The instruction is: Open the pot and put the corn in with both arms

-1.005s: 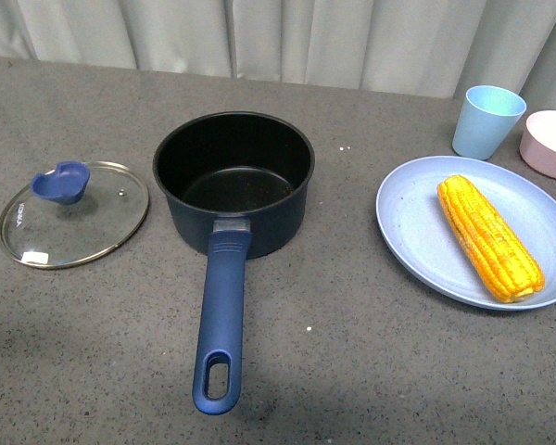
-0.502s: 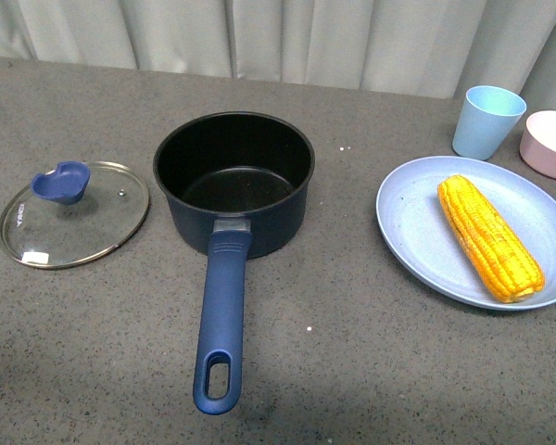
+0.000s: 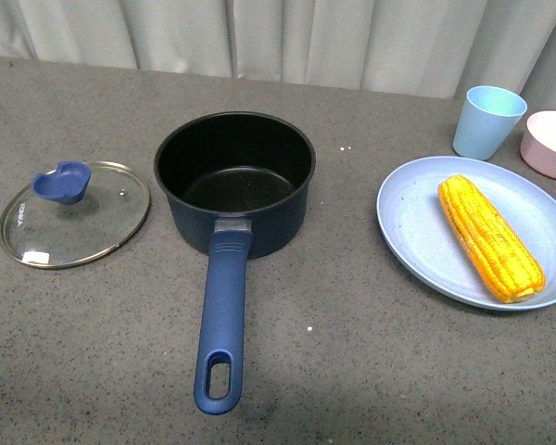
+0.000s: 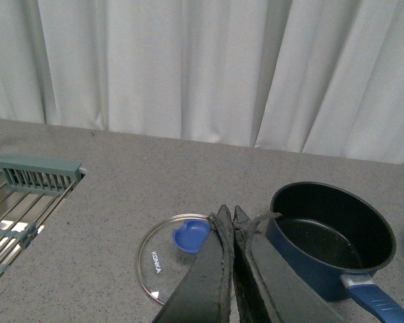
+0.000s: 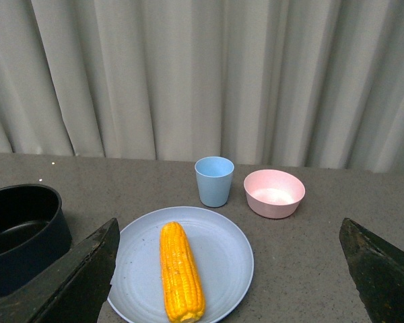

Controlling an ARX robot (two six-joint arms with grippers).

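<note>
No shift; corn [image 3: 490,237] diagonal, far-left to near-right

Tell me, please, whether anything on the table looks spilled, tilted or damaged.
Nothing stands out. The pot stands upright and empty, its glass lid lies flat beside it, the corn lies whole on the blue plate, and the cup and the pink bowl are upright. Nothing is spilled.

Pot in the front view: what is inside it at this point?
Nothing shows inside the pot: only its bare black floor and far wall. The near inner wall is hidden behind its own rim. The corn lies on the plate, the lid beside the pot.
</note>
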